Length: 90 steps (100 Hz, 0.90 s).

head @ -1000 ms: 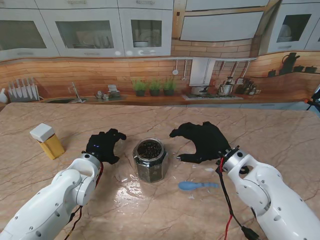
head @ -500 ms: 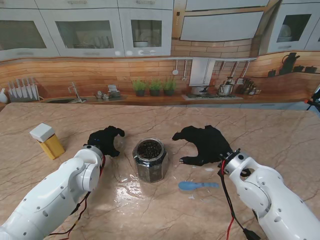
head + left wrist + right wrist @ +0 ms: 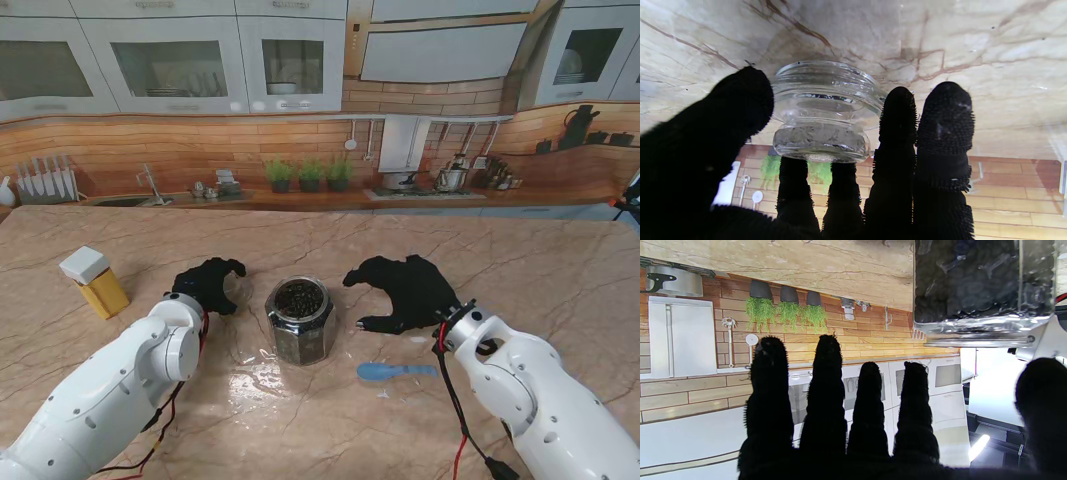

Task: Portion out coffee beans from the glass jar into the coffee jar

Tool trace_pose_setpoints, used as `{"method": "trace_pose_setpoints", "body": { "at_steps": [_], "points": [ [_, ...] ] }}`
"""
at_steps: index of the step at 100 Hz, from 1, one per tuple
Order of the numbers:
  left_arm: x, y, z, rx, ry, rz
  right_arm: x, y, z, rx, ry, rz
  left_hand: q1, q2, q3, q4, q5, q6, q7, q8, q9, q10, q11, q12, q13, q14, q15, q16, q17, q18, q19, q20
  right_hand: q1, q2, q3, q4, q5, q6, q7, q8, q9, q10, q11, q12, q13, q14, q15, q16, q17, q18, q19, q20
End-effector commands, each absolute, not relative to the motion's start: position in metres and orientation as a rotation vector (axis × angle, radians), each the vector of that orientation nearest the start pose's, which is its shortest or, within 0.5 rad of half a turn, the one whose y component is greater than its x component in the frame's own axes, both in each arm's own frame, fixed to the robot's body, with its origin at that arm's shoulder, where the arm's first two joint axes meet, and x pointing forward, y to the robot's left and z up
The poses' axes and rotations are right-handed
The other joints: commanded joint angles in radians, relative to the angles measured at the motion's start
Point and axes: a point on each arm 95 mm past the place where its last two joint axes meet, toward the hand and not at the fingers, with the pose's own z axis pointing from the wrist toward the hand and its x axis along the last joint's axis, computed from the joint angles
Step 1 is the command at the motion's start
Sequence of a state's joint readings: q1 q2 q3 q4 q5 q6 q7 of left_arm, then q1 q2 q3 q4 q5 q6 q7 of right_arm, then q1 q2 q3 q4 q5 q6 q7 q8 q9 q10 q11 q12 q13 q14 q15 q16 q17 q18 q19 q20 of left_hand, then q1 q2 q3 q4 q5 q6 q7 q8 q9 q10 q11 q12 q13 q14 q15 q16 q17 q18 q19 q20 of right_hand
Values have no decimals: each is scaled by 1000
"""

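An open hexagonal glass jar (image 3: pixel 299 320) full of dark coffee beans stands mid-table; it also shows in the right wrist view (image 3: pixel 980 283). To its left sits its clear glass lid, knob up, lying on the marble in the left wrist view (image 3: pixel 823 110). My left hand (image 3: pixel 207 283) wraps around it, with the thumb (image 3: pixel 740 100) on one side and the fingers (image 3: pixel 898 113) on the other. My right hand (image 3: pixel 405 288) hovers with its palm sideways to the right of the bean jar, fingers spread and holding nothing.
A blue spoon (image 3: pixel 396 372) lies on the table nearer to me than the right hand. A yellow box with a white lid (image 3: pixel 95 281) stands at the far left. A wet sheen (image 3: pixel 262 385) covers the marble in front of the bean jar.
My left hand has moved farther from me and curled its fingers around the glass lid. My right hand has lowered slightly.
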State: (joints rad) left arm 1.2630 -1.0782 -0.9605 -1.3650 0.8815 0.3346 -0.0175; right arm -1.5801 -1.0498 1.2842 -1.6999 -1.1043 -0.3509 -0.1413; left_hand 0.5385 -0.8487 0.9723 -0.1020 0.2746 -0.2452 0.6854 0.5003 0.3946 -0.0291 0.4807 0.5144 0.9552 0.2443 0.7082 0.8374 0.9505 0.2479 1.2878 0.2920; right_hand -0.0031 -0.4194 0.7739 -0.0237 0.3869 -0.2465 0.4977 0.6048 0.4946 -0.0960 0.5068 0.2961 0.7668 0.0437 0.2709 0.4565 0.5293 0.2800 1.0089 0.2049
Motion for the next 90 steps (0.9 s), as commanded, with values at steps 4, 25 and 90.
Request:
{"method": "trace_pose_setpoints", "body": {
  "at_steps": [4, 25, 90],
  "points": [
    [461, 2, -356, -1426, 1423, -1152, 388, 10, -270, 754, 1588, 1743, 75, 27, 61, 52, 81, -13, 182, 73, 76, -14, 95, 42, 68, -66, 20, 16, 39, -60, 82, 5, -15, 2, 28, 14, 6, -20, 7, 2, 25, -15, 14, 11, 6, 3, 3, 6, 1, 12, 8, -10],
    [460, 2, -371, -1534, 1375, -1160, 387, 11, -270, 755, 1580, 1748, 246, -9, 107, 34, 289, 102, 368, 158, 262, -27, 196, 122, 186, -135, 23, 85, 61, -142, 174, 90, -22, 13, 25, 14, 4, -18, 10, 2, 22, -15, 18, 16, 10, 0, 5, 8, 3, 8, 7, -14],
    [450, 23, -406, -1552, 1464, -1038, 388, 15, -268, 732, 1579, 1764, 190, -27, 120, 33, 300, 53, 382, 185, 295, -22, 182, 131, 206, -123, 72, 69, 72, -78, 231, 151, -34, 35, 15, 11, 15, -35, 15, 6, 25, -24, 22, 24, 13, -6, 10, 18, 5, 6, 12, -18]
  ]
}}
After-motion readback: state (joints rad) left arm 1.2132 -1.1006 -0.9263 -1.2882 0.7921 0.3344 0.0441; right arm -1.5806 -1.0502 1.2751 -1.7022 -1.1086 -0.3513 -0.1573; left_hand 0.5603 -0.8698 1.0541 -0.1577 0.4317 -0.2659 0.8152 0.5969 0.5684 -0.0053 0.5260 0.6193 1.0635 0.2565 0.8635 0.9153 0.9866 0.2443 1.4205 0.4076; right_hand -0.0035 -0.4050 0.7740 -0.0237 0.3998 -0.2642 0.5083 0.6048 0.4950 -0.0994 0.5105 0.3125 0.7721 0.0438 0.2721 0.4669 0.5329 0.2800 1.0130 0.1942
